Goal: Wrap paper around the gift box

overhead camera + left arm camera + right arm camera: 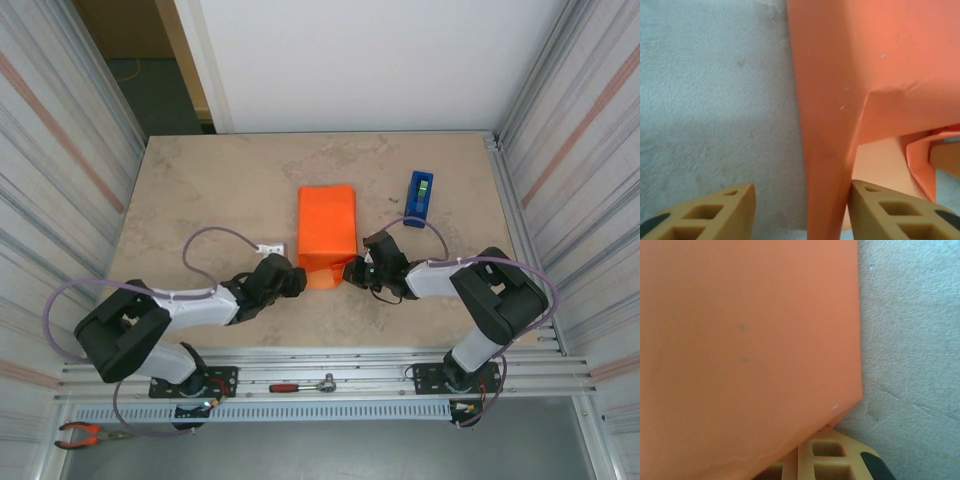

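Observation:
The orange paper lies folded over in the middle of the table, and the gift box is hidden under it. At the paper's near left corner my left gripper stands open. A raised fold of the paper passes between its fingers and rests against the right finger, apart from the left one. My right gripper is at the near right corner, shut on a thin edge of the paper. In the right wrist view that edge runs between the closed fingertips of the right gripper.
A blue tape dispenser stands right of the paper. A small white piece lies just left of the paper. A red-handled tool and pliers lie on the rails in front of the arm bases. Corrugated metal walls close both sides.

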You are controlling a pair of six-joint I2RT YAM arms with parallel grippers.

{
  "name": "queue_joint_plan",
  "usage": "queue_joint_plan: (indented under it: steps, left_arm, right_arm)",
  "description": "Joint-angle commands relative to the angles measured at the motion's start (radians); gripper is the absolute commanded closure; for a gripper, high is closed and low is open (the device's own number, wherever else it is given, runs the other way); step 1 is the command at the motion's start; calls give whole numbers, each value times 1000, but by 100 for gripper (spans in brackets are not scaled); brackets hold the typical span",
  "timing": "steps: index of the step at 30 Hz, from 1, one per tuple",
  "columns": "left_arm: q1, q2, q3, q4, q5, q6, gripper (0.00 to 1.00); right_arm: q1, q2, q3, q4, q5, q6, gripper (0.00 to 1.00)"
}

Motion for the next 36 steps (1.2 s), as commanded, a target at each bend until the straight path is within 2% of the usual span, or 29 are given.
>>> queue_joint_plan:
  steps: [1,8,10,12,19,20,22,23,26,29,32,36]
  left_arm:
    - [-12,30,42,28,-60,-7,56]
    - [-53,85,90,-9,-101,-7,91]
    - [-62,97,98,-17,-112,-7,97]
    - [-69,102,103,-23,-119,-8,100]
    - [-75,108,110,-38,-131,-6,99]
    - [-74,109,111,-40,-133,-5,94]
    - [-74,105,112,-49,-143,-7,72]
    - [-75,102,114,-52,-149,-8,65]
    - [-75,99,121,-60,-161,6,55]
    - [-75,107,136,-68,-169,18,54]
    - [-75,126,145,-67,-177,17,56]
    - [-81,147,151,-58,-197,4,67]
  right_arm:
    - [2,2,-7,12,14,9,100]
    - [7,-24,-10,15,2,13,100]
    - [7,-34,-9,12,3,13,100]
    - [6,-47,-9,9,3,14,100]
    - [17,-52,7,1,8,14,100]
    - [17,-41,10,4,7,14,100]
    - [20,-14,12,18,3,18,100]
    - [20,0,12,30,1,21,100]
    - [24,24,5,50,3,30,100]
    - [26,25,-15,64,17,43,100]
    - [30,14,-31,52,43,53,100]
    - [40,0,-38,18,74,63,100]
